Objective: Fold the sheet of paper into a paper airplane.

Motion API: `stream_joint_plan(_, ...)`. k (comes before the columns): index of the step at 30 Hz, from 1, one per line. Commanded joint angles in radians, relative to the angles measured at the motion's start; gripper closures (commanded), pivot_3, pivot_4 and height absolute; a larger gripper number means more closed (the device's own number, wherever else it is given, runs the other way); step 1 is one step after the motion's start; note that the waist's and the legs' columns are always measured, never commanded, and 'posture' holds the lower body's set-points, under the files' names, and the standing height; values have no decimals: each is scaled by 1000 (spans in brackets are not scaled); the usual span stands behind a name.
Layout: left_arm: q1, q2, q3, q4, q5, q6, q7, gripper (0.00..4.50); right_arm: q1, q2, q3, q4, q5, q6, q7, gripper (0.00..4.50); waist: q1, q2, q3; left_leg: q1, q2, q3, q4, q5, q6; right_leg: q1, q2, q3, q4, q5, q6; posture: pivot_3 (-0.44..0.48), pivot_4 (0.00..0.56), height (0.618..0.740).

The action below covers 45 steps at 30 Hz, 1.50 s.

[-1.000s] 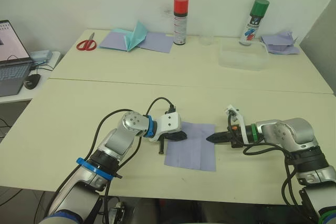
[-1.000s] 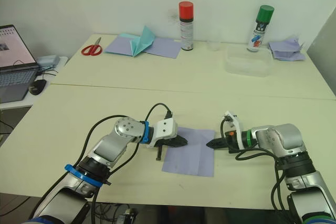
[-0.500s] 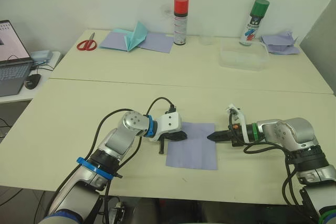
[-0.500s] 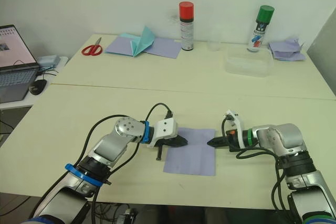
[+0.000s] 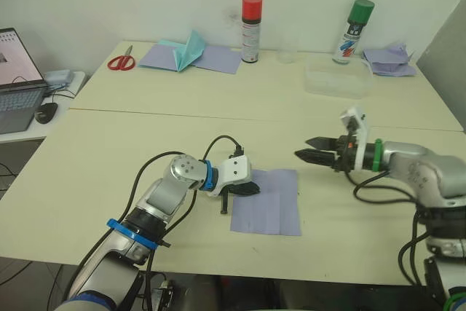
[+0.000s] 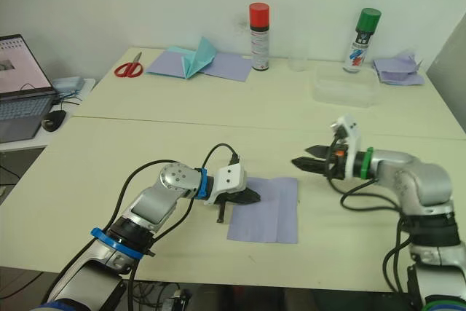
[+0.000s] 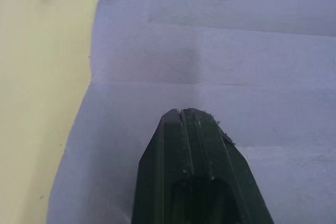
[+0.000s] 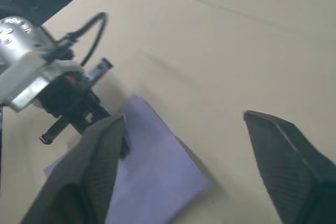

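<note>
Left end effector (image 5: 251, 189), fingers together, seemingly presses the sheet of paper (image 5: 269, 205).

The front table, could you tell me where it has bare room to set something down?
Bare surface lies left of the left gripper and behind the sheet of paper, up to the table seam. Crowded: the far table, with scissors, spray cans and a clear tray.

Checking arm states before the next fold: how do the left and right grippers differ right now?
The left gripper is shut, its tip low on the sheet of paper; the right gripper is open, raised off the table beyond the sheet's far right corner, touching nothing. The left points rightward, the right leftward. Both have black fingers and hold nothing.
</note>
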Motion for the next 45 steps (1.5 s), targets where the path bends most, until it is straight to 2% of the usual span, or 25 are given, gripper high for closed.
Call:
stream_joint_plan(1, 28, 9, -29, 32, 29, 12, -4, 4500, 91, 49, 153, -102, -133, -141, -73, 2162, -1, -1, -1, 0, 0, -1, 0, 0, 0, 1, 0, 0, 0, 0, 0, 0, 150, 740)
stream_joint_plan(4, 26, 19, -39, 36, 37, 5, -16, 4500, 141, 91, 274, -83, -263, -211, -152, 3328, -3, -1, -1, 0, 0, 0, 1, 0, 0, 1, 0, 0, 0, 0, 0, 0, 150, 740)
stream_joint_plan(7, 23, 24, -41, 39, 37, 0, -23, 4500, 165, 126, 322, -61, -312, -236, -183, 4472, -4, -1, -1, 0, 0, 0, 1, 0, 0, 0, 0, 0, 1, 0, 0, 0, 150, 740)
stream_joint_plan(11, 12, 29, -44, 46, 38, -5, -33, 4500, 204, 116, 377, 10, -407, -282, -208, 4472, -4, -1, -2, 0, 0, 0, 1, 0, 0, 0, 1, 0, 1, 0, 0, 0, 150, 740)
stream_joint_plan(15, 11, 36, -46, 49, 41, -10, -38, 4500, 249, 72, 340, 35, -426, -314, -196, 4472, -3, -1, -4, 1, 0, -1, 1, 0, 0, 2, 1, 0, 0, -1, -1, 0, 150, 740)
stream_joint_plan(18, 14, 41, -43, 56, 44, -17, -38, 4500, 270, 47, 310, 37, -419, -325, -192, 4472, -2, -1, -5, 10, -1, -4, 0, 0, 0, 14, 1, -1, -5, -2, 0, 0, 150, 740)
stream_joint_plan(23, 25, 45, -38, 51, 41, -20, -31, 4500, 296, 22, 282, 39, -426, -341, -201, 4472, 0, -1, -5, 11, -2, -5, 0, 0, 1, 17, 0, -1, -5, -4, 3, 0, 150, 740)
stream_joint_plan(27, 34, 47, -34, 45, 41, -22, -25, 4500, 316, 9, 219, 17, -412, -389, -204, 4472, 4, 0, -5, 11, -2, -5, 0, -1, 1, 17, 0, -1, -6, -4, 3, 0, 150, 740)
stream_joint_plan(31, 36, 47, -31, 50, 44, -29, -21, 4500, 331, 72, 143, -31, -302, -457, -164, 4472, 3, -1, -5, 11, -2, -5, 0, -1, 1, 17, 0, 0, -6, -4, 3, 0, 150, 740)
stream_joint_plan(40, 31, 39, -41, 72, 58, -59, -8, 4500, 282, 148, 230, 50, -401, -508, -181, 4472, -3, 0, -5, 10, -2, -6, 0, -1, 1, 17, 0, 0, -6, -4, 3, 0, 150, 740)
stream_joint_plan(45, 22, 31, -47, 85, 64, -70, -4, 4500, 279, 117, 256, 90, -477, -500, -184, 4472, -2, 1, -5, 10, -2, -6, 0, -1, 1, 17, 0, 0, -6, -4, 3, 0, 150, 740)
